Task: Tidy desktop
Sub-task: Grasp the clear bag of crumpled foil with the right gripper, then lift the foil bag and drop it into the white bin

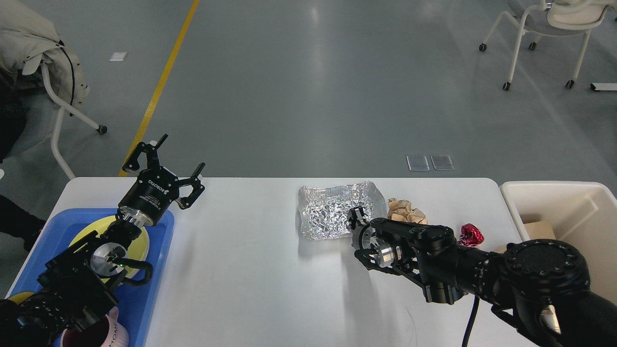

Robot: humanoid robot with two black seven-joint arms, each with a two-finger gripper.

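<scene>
The desktop (250, 270) is a white tabletop with rounded corners. A clear plastic bag of crumpled silver foil lies right of its middle. Beside it are a ball of brown paper (404, 210) and a red foil wrapper (471, 234). My right gripper (357, 218) is at the foil bag's near right corner, low over the table. It is seen dark and end-on, so its fingers cannot be told apart. My left gripper (179, 156) is open and empty, raised over the table's far left, above the blue tray's far edge.
A blue tray (149, 289) at the left holds a yellow plate (140, 241) and a mug (103, 335). A beige bin (549, 193) stands off the table's right end with a cardboard piece (537, 229) inside. Chairs stand on the floor beyond.
</scene>
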